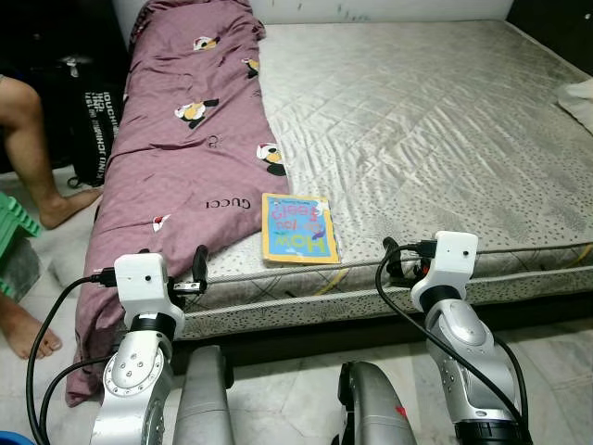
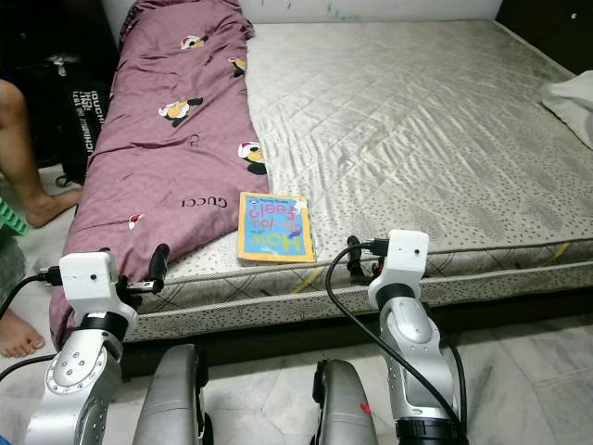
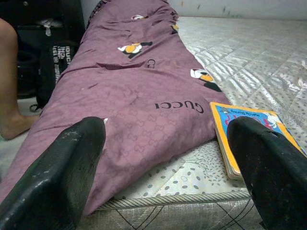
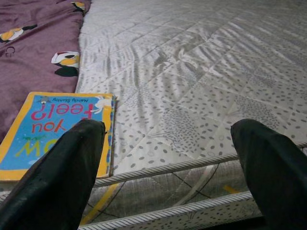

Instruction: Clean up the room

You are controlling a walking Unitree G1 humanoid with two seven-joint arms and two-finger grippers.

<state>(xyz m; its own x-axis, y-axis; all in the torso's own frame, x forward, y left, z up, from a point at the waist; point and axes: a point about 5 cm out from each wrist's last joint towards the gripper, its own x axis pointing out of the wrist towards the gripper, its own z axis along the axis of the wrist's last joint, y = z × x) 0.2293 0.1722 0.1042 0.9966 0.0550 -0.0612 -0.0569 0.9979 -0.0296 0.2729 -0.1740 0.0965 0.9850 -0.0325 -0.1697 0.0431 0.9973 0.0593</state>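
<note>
So the thing to grab here looks like the thin yellow-bordered children's picture book with the blue cover point(image 1: 298, 229), lying flat on the grey quilted mattress point(image 1: 435, 120) right near the front edge of the bed. It sits just beside the mauve satin blanket with cartoon ducks printed on it point(image 1: 185, 158), which runs along the robot's left side of the mattress and drapes off the front corner toward the floor. The book's left edge is about touching the blanket's hem, hard to say if it's tucked under at all.

Key bit: the book lies between the two arms, ahead of both and up on the mattress. Its long axis runs pretty much away from the robot, with the short edge facing the bed's edge.

The left claw point(image 1: 198, 271) hovers at the mattress edge just short of the blanket's drape, fingers spread wide with nothing in them; from its wrist view the book sits off by one finger point(image 3: 271, 167). The right claw point(image 2: 358, 260) is also spread open and empty, low at the mattress edge, with the book off toward the robot's left.

My guess is either arm could get it, the two look about equally near. A flat thin book will probably need sliding to the edge to pinch.

A person's bare legs point(image 1: 32, 148) are off to the left.
</note>
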